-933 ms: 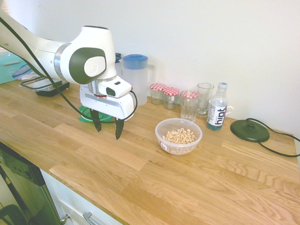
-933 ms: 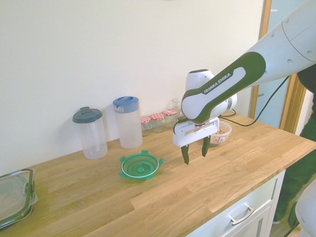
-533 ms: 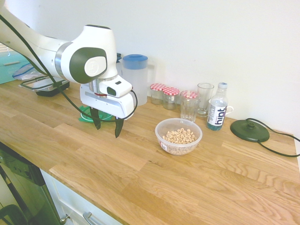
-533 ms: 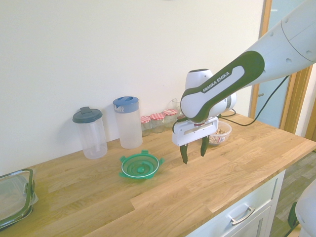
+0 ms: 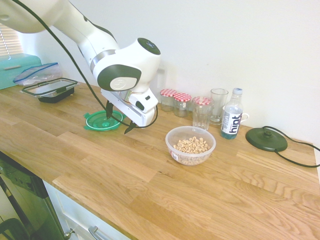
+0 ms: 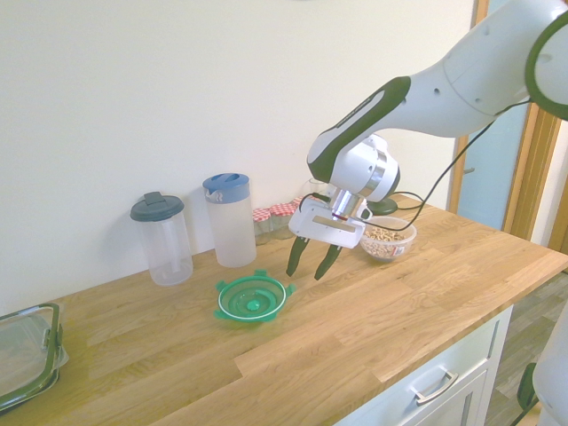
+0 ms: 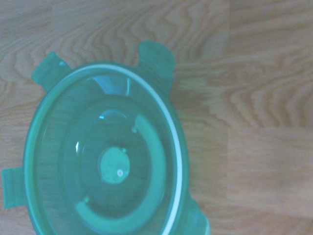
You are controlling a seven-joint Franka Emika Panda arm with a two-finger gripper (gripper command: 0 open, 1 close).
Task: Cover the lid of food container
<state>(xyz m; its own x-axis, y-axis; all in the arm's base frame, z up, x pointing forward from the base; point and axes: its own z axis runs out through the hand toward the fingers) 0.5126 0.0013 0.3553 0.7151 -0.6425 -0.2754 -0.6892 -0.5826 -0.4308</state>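
While the round translucent green lid (image 6: 253, 299) lies flat, the open gripper (image 6: 311, 260) hangs above.

Gripper (image 6: 312, 264) open, empty, tilted down; arm extended.

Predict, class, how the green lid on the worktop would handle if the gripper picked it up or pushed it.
The lid looks thin and translucent, so probably light and slightly flexible. It lies flat on smooth wood, so a push would likely slide it rather than tip it. Its clip tabs may give the open gripper some purchase.
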